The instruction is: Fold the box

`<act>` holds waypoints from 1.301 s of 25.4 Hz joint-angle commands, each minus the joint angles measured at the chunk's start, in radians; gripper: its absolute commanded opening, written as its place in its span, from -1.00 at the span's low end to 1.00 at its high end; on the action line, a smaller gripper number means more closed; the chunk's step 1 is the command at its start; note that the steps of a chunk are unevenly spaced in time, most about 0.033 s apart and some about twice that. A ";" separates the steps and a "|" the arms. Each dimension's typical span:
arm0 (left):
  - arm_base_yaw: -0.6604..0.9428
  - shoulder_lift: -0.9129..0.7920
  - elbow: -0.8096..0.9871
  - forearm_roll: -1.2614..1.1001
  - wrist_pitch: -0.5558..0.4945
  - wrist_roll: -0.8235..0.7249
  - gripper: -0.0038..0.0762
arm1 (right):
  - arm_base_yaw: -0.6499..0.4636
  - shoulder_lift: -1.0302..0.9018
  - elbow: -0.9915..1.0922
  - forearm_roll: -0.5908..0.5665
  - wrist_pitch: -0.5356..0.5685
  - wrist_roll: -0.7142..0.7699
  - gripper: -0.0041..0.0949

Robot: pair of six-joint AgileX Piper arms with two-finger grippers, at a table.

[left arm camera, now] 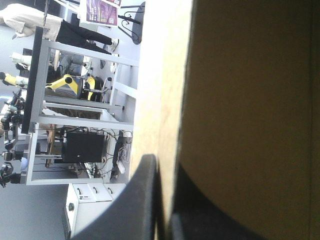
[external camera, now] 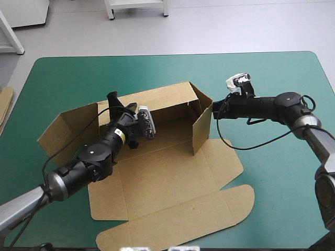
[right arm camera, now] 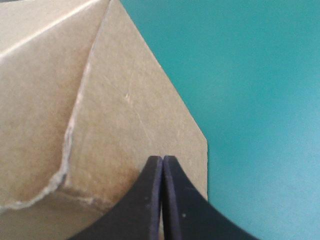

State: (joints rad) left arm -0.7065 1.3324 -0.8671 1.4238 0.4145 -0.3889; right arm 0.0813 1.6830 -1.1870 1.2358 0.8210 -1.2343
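Observation:
The brown box lies in mid-table with its back wall raised and its right side wall standing. At the back wall's left end, my left gripper is shut on the wall's top edge. In the left wrist view the board runs edge-on between the black fingers of that gripper. My right gripper is shut, its tip against the outer face of the right side wall. The right wrist view shows this gripper as one pointed arch on the brown wall.
The box's left side panel leans outward, and its lid with rounded flaps lies flat toward the table's front edge. Another piece of board shows at the table's left edge. Bare teal-green cover lies right of the box.

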 commanded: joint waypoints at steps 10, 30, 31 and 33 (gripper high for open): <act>-0.002 -0.016 -0.006 -0.057 0.035 -0.048 -0.93 | -0.001 -0.055 0.029 0.030 0.163 -0.081 0.17; -0.002 -0.016 -0.006 -0.057 0.035 -0.048 -0.93 | 0.059 -0.055 0.031 0.034 0.171 -0.103 0.17; -0.002 -0.016 -0.006 -0.057 0.035 -0.048 -0.93 | 0.062 -0.055 0.031 0.020 0.163 -0.090 0.17; -0.002 -0.016 -0.006 -0.052 0.039 -0.048 -0.93 | 0.069 -0.055 0.031 0.011 0.158 -0.083 0.17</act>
State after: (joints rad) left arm -0.7065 1.3324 -0.8671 1.4238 0.4145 -0.3961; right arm 0.1426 1.6770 -1.1356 1.2181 0.9650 -1.3237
